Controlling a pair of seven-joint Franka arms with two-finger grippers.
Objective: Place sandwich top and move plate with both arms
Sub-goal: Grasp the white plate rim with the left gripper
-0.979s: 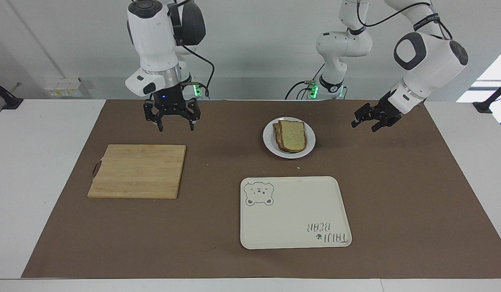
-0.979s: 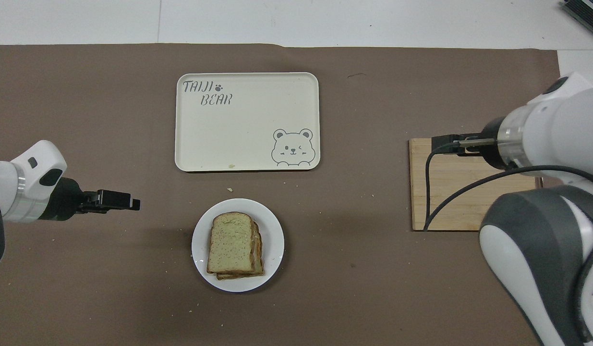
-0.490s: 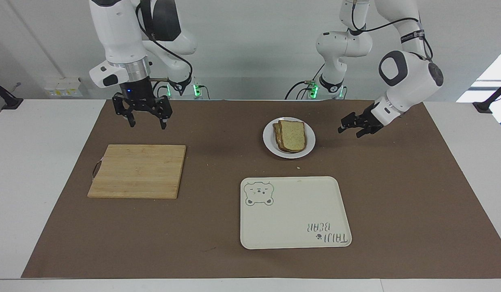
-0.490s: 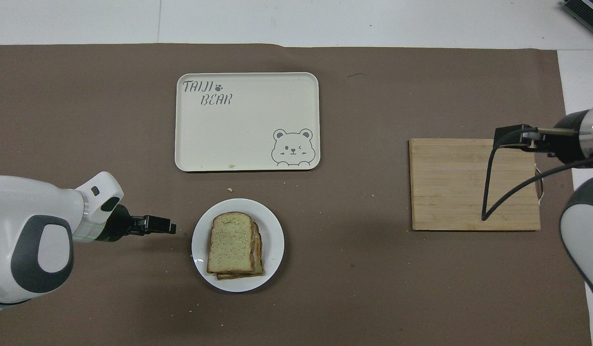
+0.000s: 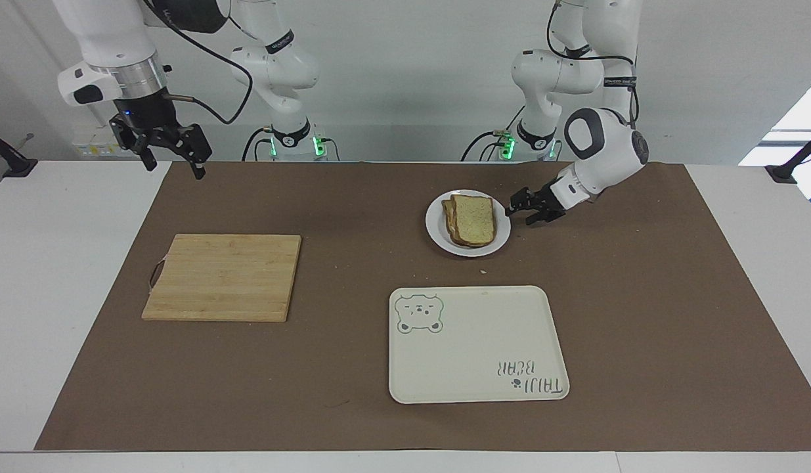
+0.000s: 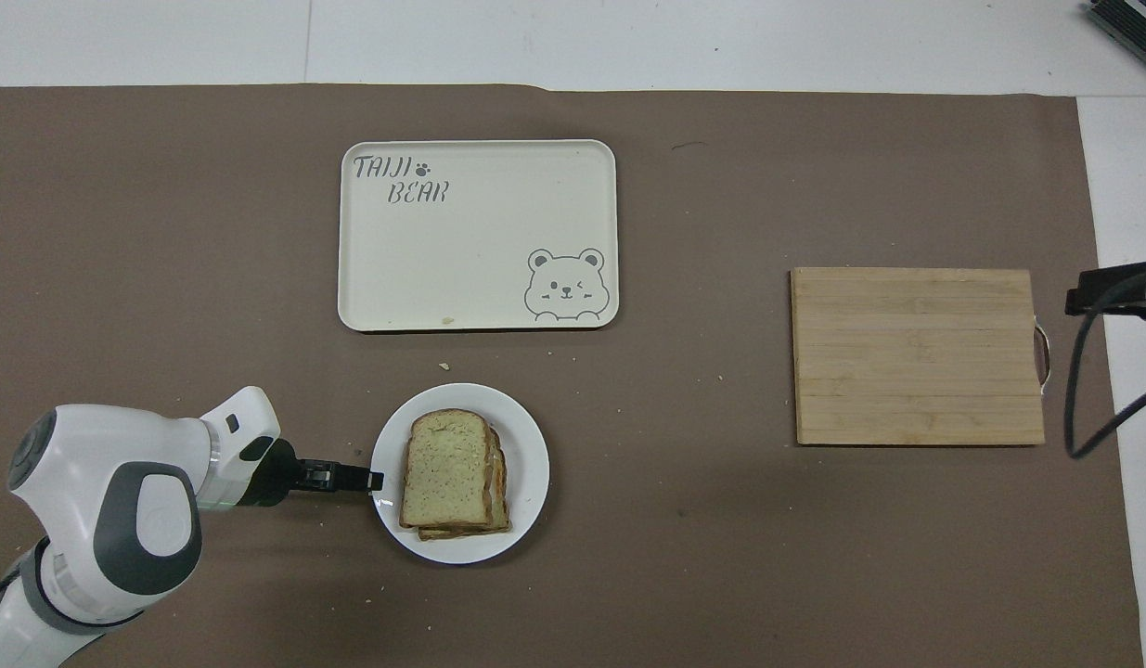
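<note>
Your left gripper point(image 5: 518, 213) spread wide at the plate point(image 5: 438, 230) rim — bread point(image 5: 475, 219) stacked on plate, right gripper point(image 5: 171, 153) open, raised well apart from plate.

The left claw point(image 5: 522, 214) reaches low toward nine o'clock in the facing view, fingers parted; the right claw point(image 5: 171, 153) hangs raised, fingers spread.

White plate point(image 5: 500, 230); speckled sandwich top point(image 5: 475, 219), brown crust.
</note>
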